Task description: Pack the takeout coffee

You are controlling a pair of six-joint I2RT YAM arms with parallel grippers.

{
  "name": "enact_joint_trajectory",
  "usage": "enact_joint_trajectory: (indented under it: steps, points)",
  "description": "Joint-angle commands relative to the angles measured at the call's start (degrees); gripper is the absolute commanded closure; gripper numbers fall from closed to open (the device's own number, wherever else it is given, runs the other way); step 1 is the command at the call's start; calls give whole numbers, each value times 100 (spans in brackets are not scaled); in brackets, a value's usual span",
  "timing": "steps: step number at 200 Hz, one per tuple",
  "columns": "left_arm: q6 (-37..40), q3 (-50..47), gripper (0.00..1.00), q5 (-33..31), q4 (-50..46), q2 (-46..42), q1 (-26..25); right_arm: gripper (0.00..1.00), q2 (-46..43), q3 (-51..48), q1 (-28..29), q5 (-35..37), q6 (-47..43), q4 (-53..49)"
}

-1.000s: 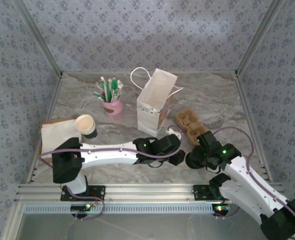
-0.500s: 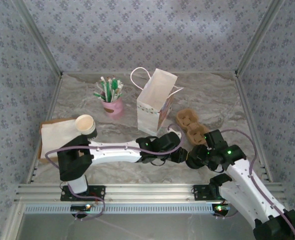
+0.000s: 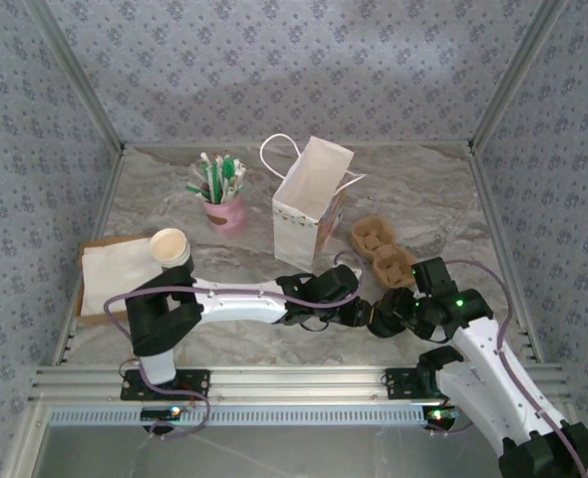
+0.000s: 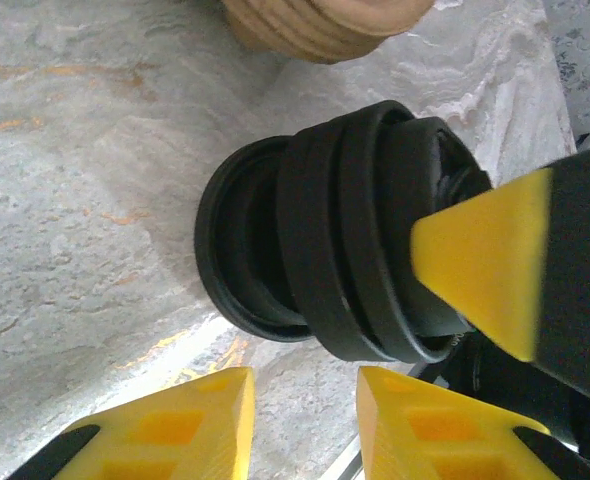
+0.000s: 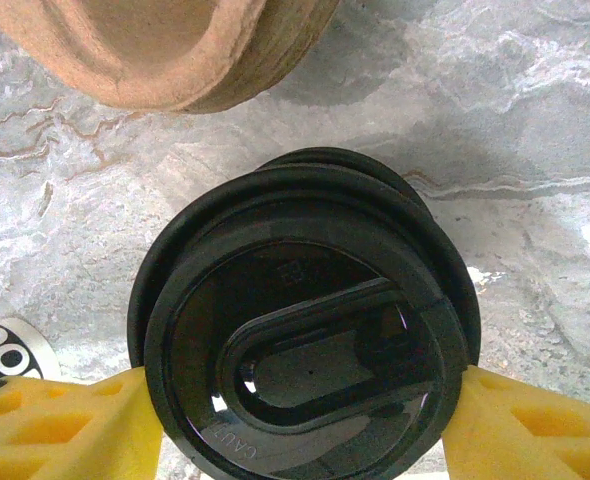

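- Pink cup [image 3: 225, 213] left of the white paper bag [image 3: 309, 199] holds straws [image 3: 217, 177].
- Before the bag, right fingers [image 5: 75, 430] clasp the black lid stack [image 5: 305, 330]; left fingers [image 4: 175, 430] narrow, empty.
- Open desk [image 3: 404, 174] behind the bag.

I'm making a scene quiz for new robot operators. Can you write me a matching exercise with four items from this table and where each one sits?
Things:
1. white paper bag
2. stack of black lids
3. pink cup of straws
4. lidless paper cup

Places:
a. at the left, beside the napkins
b. between the right gripper fingers
c. upright in the middle of the table
d. left of the bag, toward the back

Pairs: 1-c, 2-b, 3-d, 4-a
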Motion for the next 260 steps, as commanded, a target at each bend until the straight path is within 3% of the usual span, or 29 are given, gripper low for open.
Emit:
enact_joint_trajectory:
  steps: [1, 260]
  points:
    - [-110, -6, 68, 196, 318, 109, 36, 31, -53, -19, -57, -134, -106, -101]
    - [-738, -699, 60, 845, 1833, 172, 194, 31, -70, -63, -202, -411, -176, -35]
